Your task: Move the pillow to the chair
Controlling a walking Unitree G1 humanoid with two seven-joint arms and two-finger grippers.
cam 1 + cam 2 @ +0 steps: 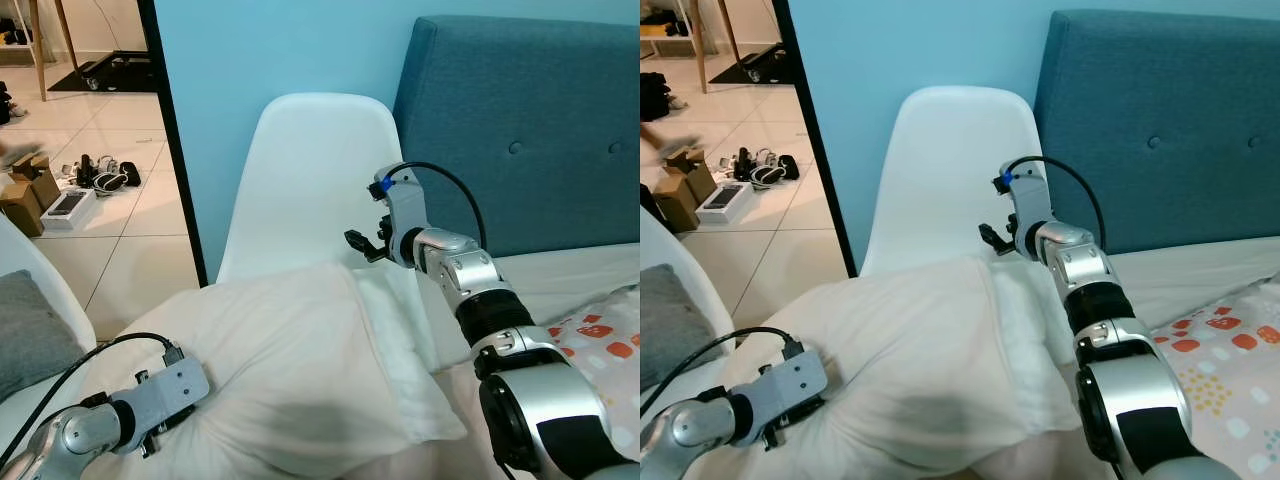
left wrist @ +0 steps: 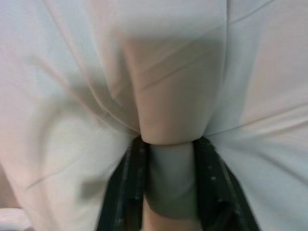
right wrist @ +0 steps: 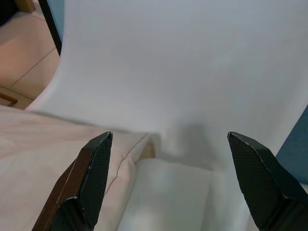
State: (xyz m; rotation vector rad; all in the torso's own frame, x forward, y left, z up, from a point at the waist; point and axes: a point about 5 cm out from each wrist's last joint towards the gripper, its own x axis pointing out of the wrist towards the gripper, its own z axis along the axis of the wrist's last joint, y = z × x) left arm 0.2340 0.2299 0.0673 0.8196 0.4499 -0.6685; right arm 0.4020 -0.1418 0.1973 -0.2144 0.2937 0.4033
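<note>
**Clerk:** Item one, your left claw. State and contents?

**Robot:** My left gripper (image 2: 168,159): fingers (image 2: 130,183) clamped on a thick fold of the white pillow (image 1: 290,360). The cloth bunches between the two black fingers and spreads out ahead of them on both sides. In the head view this gripper sits at the pillow's near left edge, its wrist cable looping back toward me.

**Clerk:** Item two, the right claw.

**Robot:** My right gripper (image 3: 175,178): spread wide, nothing between the fingers. It hangs just above the pillow's far corner, not touching it, pointing at the chair's backrest straight ahead.

**Clerk:** Item three, the pillow. Location?

**Robot:** Lying across the seat of the white chair (image 1: 310,170), directly below my right gripper and running back to my left one. Its far edge lies against the foot of the backrest; the near part bulges out toward me, past the seat.

**Clerk:** Surroundings?

**Robot:** To the right of my right gripper and behind it, a blue padded headboard (image 1: 530,120). Beneath that arm, a bed with a white sheet and a spotted cover (image 1: 605,340). Left of my left gripper, a grey cushion (image 1: 30,335) on another white seat; beyond it, a tiled floor (image 1: 120,230) with boxes (image 1: 45,195) and small items.
</note>
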